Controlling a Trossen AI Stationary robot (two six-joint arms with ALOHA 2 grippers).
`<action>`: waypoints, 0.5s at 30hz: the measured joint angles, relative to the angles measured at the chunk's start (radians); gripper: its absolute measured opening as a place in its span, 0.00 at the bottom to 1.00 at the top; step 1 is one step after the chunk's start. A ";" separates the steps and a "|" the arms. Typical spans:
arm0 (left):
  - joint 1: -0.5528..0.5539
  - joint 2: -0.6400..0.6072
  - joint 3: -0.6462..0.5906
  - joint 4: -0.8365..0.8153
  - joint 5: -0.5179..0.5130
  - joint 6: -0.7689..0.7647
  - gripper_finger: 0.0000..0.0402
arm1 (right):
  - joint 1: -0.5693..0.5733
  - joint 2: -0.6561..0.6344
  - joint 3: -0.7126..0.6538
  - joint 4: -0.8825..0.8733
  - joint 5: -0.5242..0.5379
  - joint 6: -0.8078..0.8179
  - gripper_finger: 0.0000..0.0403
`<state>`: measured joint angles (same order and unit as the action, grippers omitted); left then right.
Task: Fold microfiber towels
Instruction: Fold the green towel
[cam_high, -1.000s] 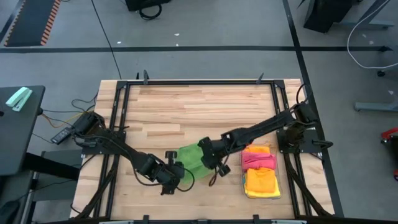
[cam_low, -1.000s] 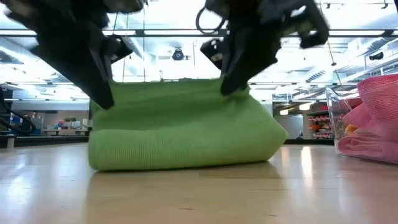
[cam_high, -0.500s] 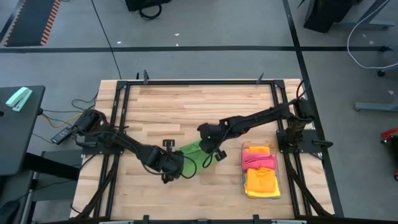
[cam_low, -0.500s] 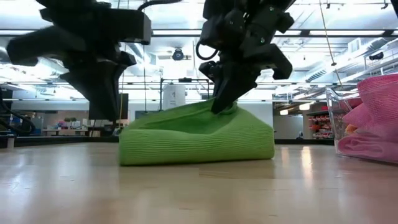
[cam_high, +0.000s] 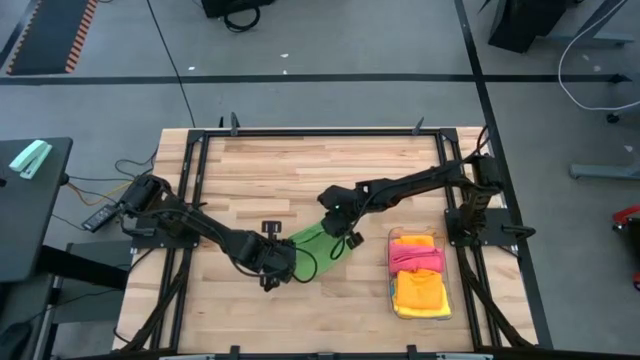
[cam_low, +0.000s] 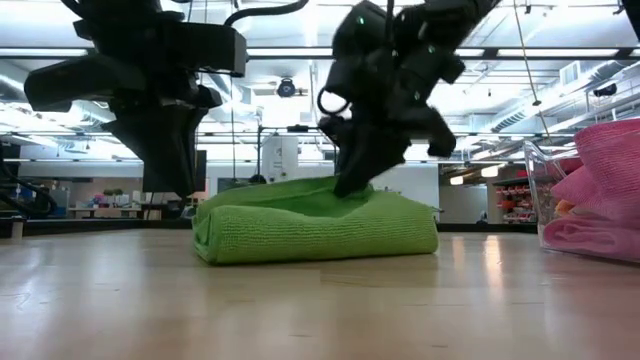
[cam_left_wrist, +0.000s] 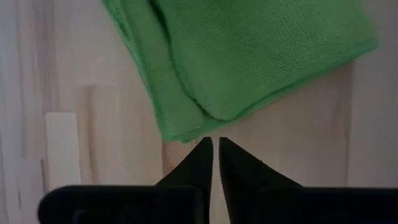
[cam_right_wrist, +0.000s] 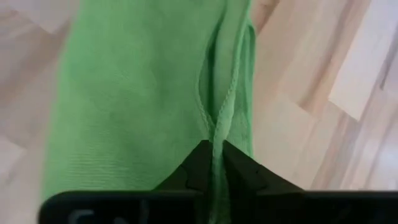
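Note:
A green microfiber towel (cam_high: 312, 242) lies folded on the wooden table, also seen in the low view (cam_low: 320, 222). My right gripper (cam_right_wrist: 213, 146) comes down onto its top from the table's right (cam_low: 350, 185) and is shut on its hem. My left gripper (cam_left_wrist: 212, 144) stands just off the towel's near-left corner (cam_high: 280, 265). Only a narrow slit shows between its fingertips, with nothing in it. More towels, pink (cam_high: 415, 257) and orange (cam_high: 420, 292), lie stacked in the clear bin. My right gripper pinches the raised hem of the green towel's top layer (cam_right_wrist: 219, 127) between its two fingertips. The hem runs lengthwise into the gap. The fingers slant down from the table's right. The towel lies slack on the table, only this edge slightly lifted.
The clear plastic bin (cam_low: 533, 190) stands to the right of the green towel, near the right arm's base. Black frame rails (cam_high: 190, 200) run along the table's left, right and far sides. Bare wood lies beyond the towel toward the far edge.
Both grippers have gone toward the table's far edge and down, carrying the towel's raised edge over. The towel, held up by two corners a second ago, now lies low and folded flat. My left gripper has let go of its corner.

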<state>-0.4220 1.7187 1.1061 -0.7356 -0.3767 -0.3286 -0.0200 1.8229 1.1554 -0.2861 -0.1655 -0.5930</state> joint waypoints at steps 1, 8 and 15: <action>-0.001 0.000 0.000 0.003 0.000 0.000 0.09 | -0.007 0.000 -0.018 0.025 0.000 -0.001 0.11; 0.001 0.000 0.000 0.032 0.000 0.014 0.03 | -0.056 0.000 -0.053 0.072 0.062 0.065 0.33; 0.005 0.000 0.000 0.171 -0.002 0.102 0.05 | -0.062 -0.026 0.002 -0.010 0.072 0.117 0.45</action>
<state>-0.4171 1.7187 1.1061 -0.5646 -0.3782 -0.2265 -0.0820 1.7964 1.1577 -0.2962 -0.0935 -0.4759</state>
